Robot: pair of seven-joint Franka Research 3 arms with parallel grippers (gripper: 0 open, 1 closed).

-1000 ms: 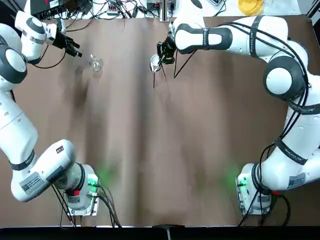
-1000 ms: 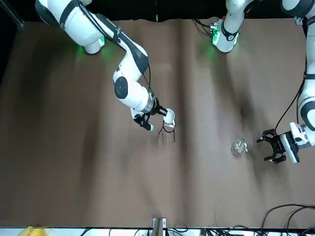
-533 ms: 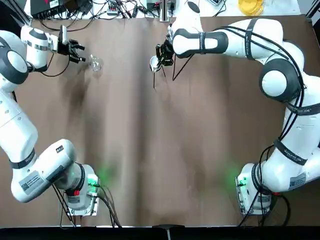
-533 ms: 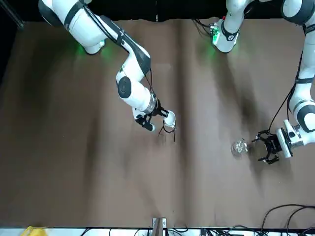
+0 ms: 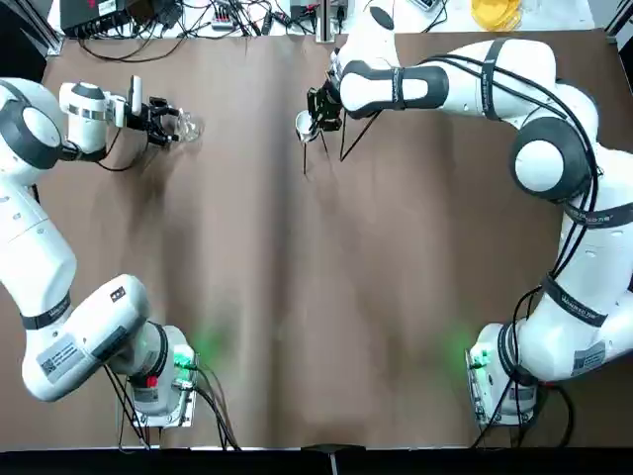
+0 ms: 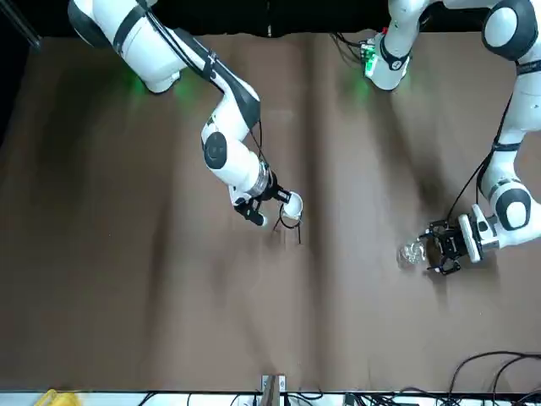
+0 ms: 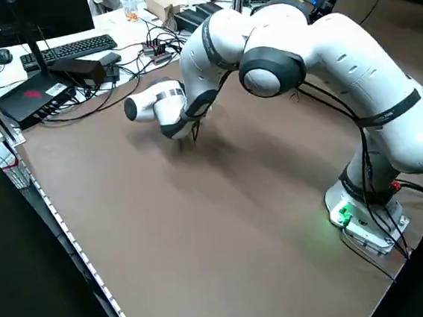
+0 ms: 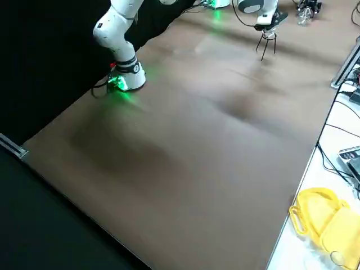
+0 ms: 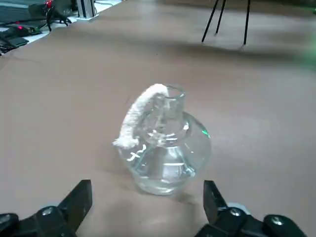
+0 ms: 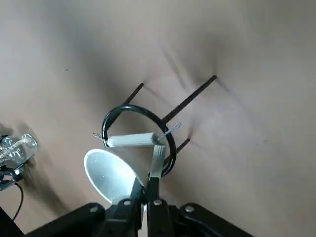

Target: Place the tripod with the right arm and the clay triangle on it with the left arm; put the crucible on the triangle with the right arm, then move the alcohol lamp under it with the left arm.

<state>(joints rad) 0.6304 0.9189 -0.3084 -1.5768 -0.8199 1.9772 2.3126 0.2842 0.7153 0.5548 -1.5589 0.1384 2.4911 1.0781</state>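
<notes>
Alcohol lamp (image 9: pixel 165 153): glass, likely fragile, slippery; grip the round body. Left jaws (image 9: pixel 148 202) wide apart, empty. Right jaws (image 10: pixel 145 190) closed on crucible (image 10: pixel 111 174).

The tripod (image 10: pixel 172 143), black and thin-legged, stands upright on the worktop (image 9: pixel 74 98). The triangle (image 10: pixel 131 140) (white tubes, twisted wire ends) lies across its ring. The crucible (image 10: pixel 111 173), white and glossy inside, is at the triangle; whether they touch, I cannot tell. The lamp (image 9: pixel 165 158), clear and round-bellied, sits upright, well apart from the tripod, its white wick drooping outside the neck.
</notes>
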